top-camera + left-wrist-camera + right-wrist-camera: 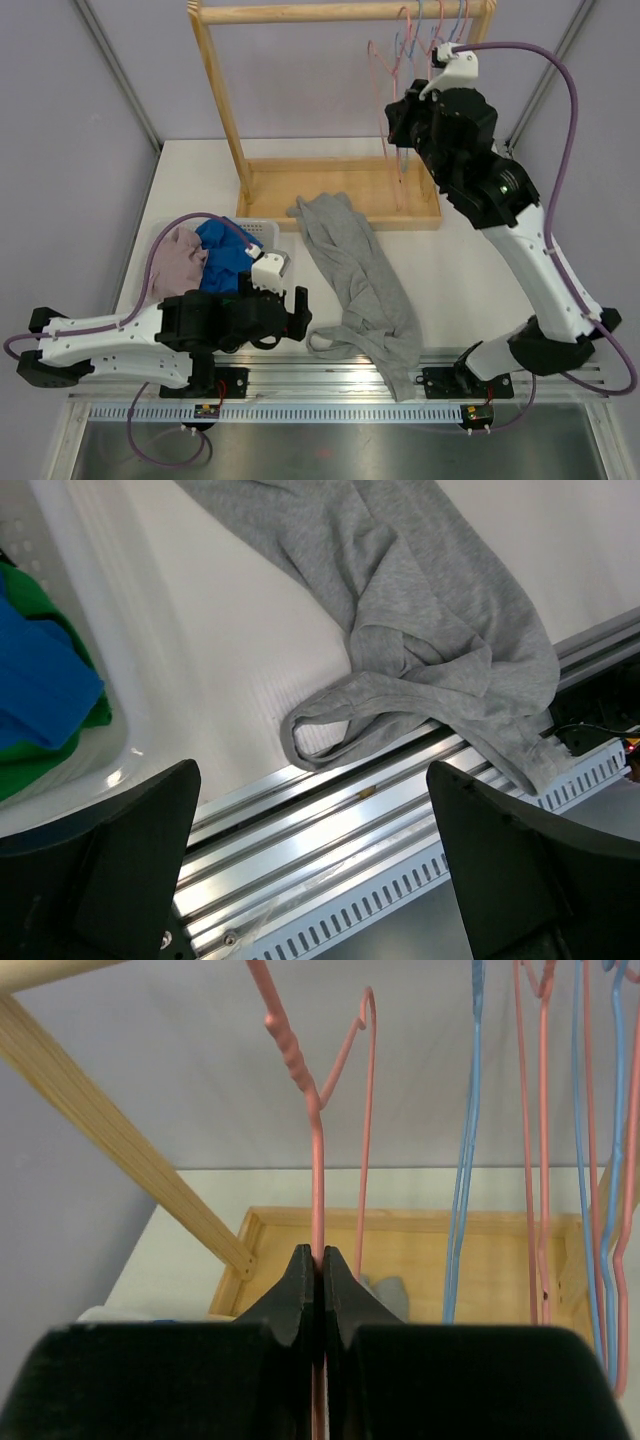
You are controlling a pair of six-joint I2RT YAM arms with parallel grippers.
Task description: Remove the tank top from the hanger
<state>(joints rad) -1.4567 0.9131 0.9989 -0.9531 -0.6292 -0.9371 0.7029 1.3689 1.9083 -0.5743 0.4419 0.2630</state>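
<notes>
A gray tank top (360, 285) lies rumpled on the white table (460, 270), straps toward the near edge. The right gripper (318, 1260) pinches a pink hanger (318, 1160). The left gripper (312, 780) hovers nearby, jaws spread.

White surface (195, 175), matte, evenly lit, only soft shadows. Plain lavender-grey walls (300, 90) behind and on both sides, no windows in view. Grey metal struts run diagonally up the left (115, 75) and right (560, 50) corners. Wooden rack (222, 100) stands at the back of the surface, top rail across, on a shallow wooden base tray (270, 190). Aluminium rail (340, 375) along the near edge, shiny in the left wrist view (330, 830). Dull grey metal panel (300, 450) below it.
</notes>
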